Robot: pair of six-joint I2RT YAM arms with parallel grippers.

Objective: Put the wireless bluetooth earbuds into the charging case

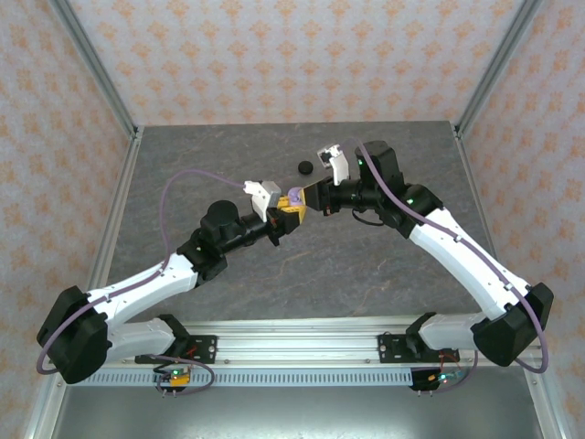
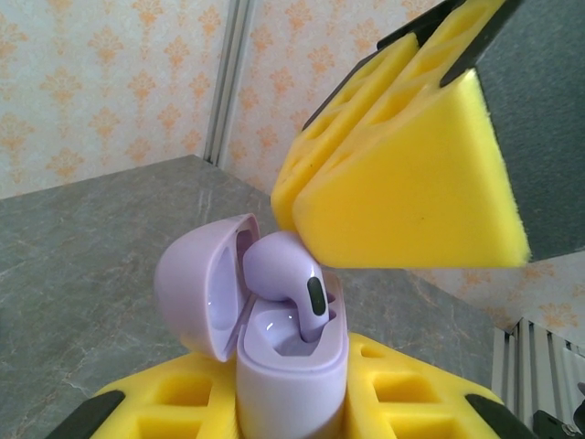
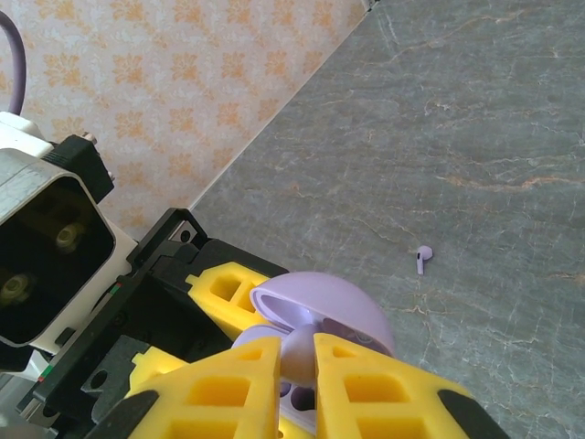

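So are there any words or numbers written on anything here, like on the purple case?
None: no words, numbers or logos can be read anywhere.
The lilac case, the lilac earbud over it and the black case look plain.
The small circuit boards at the near edge are too tiny to read.

A pale lilac earbud (image 2: 291, 279) stands stem-down in the open lilac case (image 2: 291, 375) at lower centre; its twin (image 3: 422, 259) (tiny, lying loose) rests right of centre.

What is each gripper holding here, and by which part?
Left gripper clamps the open lilac case by its base. Right gripper pinches a lilac earbud by its bulb, stem down in the case.
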